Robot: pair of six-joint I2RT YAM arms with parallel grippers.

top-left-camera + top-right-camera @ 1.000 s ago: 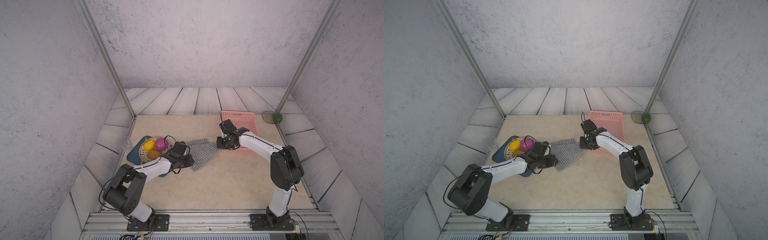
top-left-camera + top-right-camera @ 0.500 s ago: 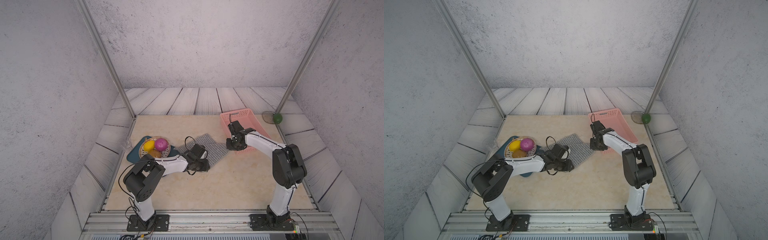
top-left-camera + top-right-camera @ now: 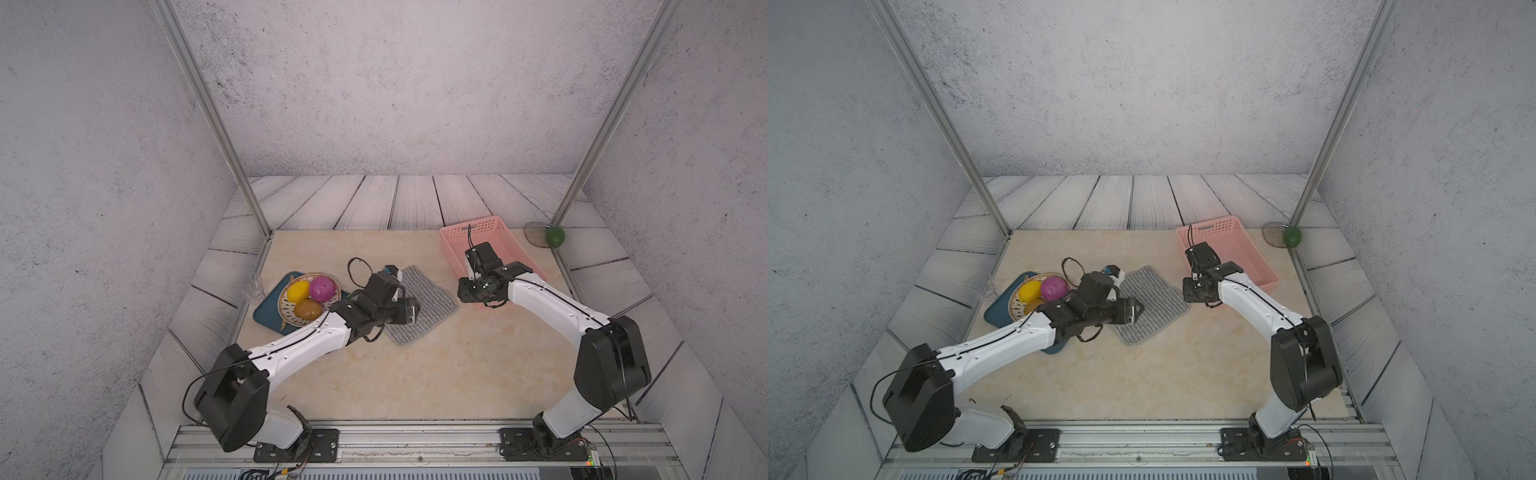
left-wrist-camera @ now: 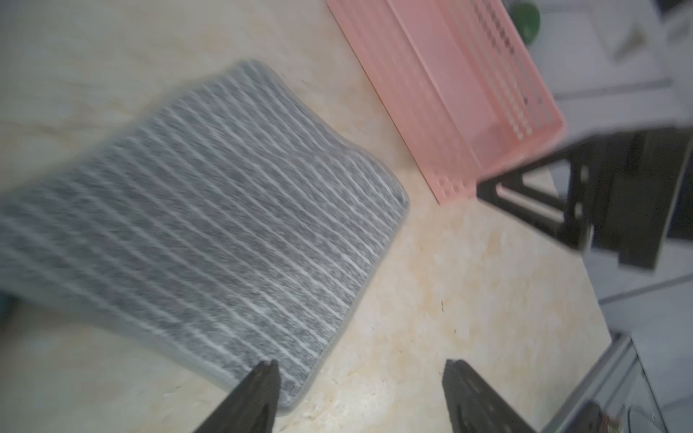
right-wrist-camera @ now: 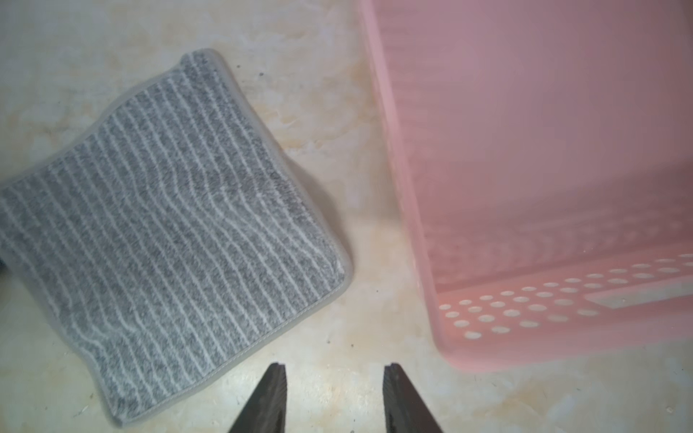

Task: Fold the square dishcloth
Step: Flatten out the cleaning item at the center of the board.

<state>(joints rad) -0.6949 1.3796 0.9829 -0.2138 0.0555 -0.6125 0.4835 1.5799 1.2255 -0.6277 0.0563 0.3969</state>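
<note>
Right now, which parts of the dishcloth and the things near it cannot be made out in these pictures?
- Dishcloth: in both top views its left part is hidden under the left arm.
- Left wrist view: the dishcloth is motion-blurred and cut by the picture edge.
- Right wrist view: the pink basket is blurred and cut by the edge.

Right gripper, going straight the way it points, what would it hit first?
Probably the bare tabletop, in the gap between the square dishcloth and the pink basket; depth is unclear.
</note>
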